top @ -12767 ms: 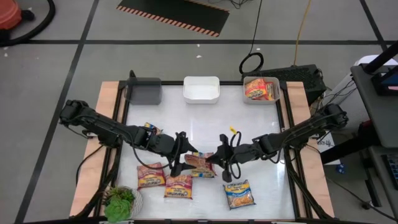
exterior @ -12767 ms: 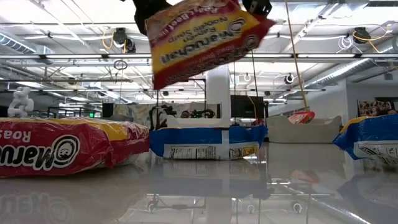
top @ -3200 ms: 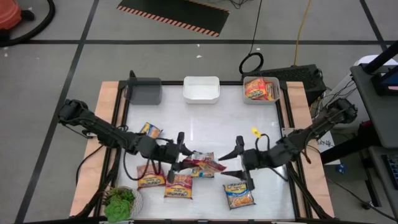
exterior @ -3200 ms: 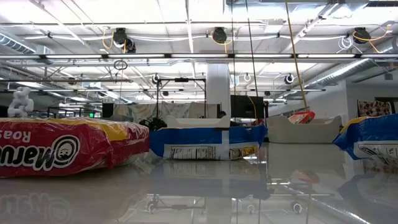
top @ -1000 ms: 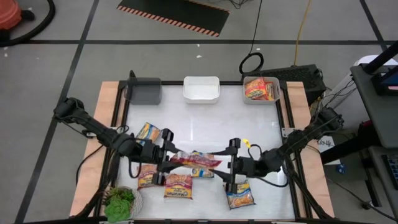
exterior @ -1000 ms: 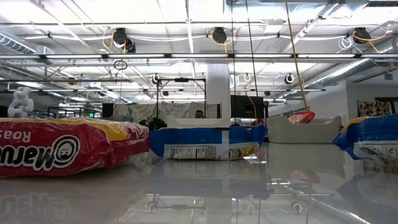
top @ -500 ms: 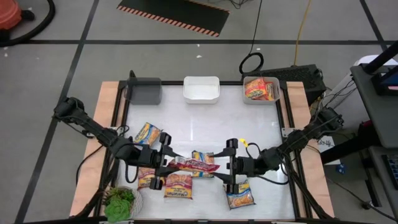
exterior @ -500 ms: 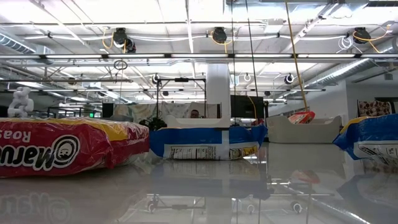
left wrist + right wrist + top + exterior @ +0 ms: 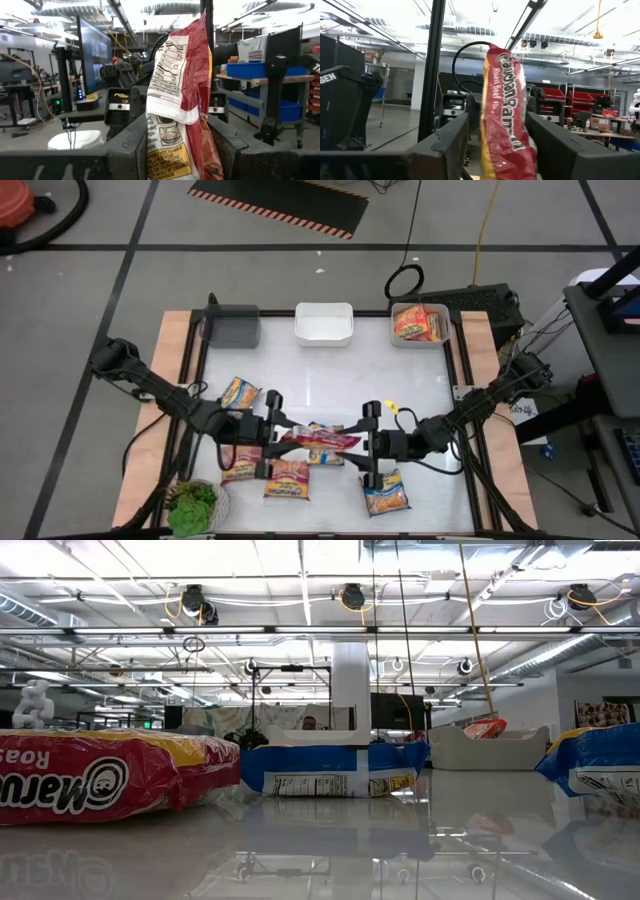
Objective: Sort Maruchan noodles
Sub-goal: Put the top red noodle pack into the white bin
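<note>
A red Maruchan noodles packet (image 9: 320,442) hangs in the air over the table's near middle, stretched between my two grippers. My left gripper (image 9: 272,436) is shut on the end nearer the table's left edge. My right gripper (image 9: 366,444) faces it from the right. Its fingers (image 9: 451,142) stand on either side of the packet's other end (image 9: 506,115). I cannot tell whether they touch it. More packets lie flat on the table: an orange-yellow one (image 9: 240,392), two red ones (image 9: 240,465) (image 9: 288,478) and two blue ones (image 9: 326,456) (image 9: 385,492). My left gripper pinches the red packet's left end (image 9: 172,150) between its two fingers (image 9: 131,147). It comes in about level from the table's left, along the packet's length. The packet stands on edge, clear of the table, and reaches toward my right gripper.
Three bins line the far edge: a grey one (image 9: 232,327), a white one (image 9: 323,324) and a clear one (image 9: 420,323) holding packets. A green plant (image 9: 192,505) sits at the near left corner. In the low view, red (image 9: 100,780) and blue (image 9: 330,770) packets lie ahead.
</note>
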### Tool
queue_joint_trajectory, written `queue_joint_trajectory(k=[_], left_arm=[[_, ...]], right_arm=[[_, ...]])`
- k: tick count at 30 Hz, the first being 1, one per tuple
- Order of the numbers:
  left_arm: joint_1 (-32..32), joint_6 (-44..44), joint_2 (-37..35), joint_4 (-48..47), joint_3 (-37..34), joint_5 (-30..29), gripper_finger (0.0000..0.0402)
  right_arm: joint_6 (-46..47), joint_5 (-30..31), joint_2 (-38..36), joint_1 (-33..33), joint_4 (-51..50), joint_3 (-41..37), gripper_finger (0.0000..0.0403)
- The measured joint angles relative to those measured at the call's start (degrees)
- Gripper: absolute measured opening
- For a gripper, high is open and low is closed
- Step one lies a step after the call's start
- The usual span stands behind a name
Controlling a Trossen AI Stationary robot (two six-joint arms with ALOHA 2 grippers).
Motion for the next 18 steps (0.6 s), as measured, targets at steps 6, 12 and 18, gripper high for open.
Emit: queue_joint_trajectory(k=[6, 12, 18], left_arm=[[0.1, 0.0, 0.0, 0.2, 0.0, 0.2, 0.0143], [0.2, -0.1, 0.0, 0.3, 0.0, 0.2, 0.0143], [-0.9, 2.4, 0.0, -0.2, 0.0, 0.0, 0.0161]], right_arm=[[0.3, 0.0, 0.0, 0.0, -0.8, 0.0, 0.0139], [0.9, 0.5, 0.0, 0.0, -1.3, 0.0, 0.0110], [0.1, 2.4, 0.0, 0.1, -2.0, 0.0, 0.0102]])
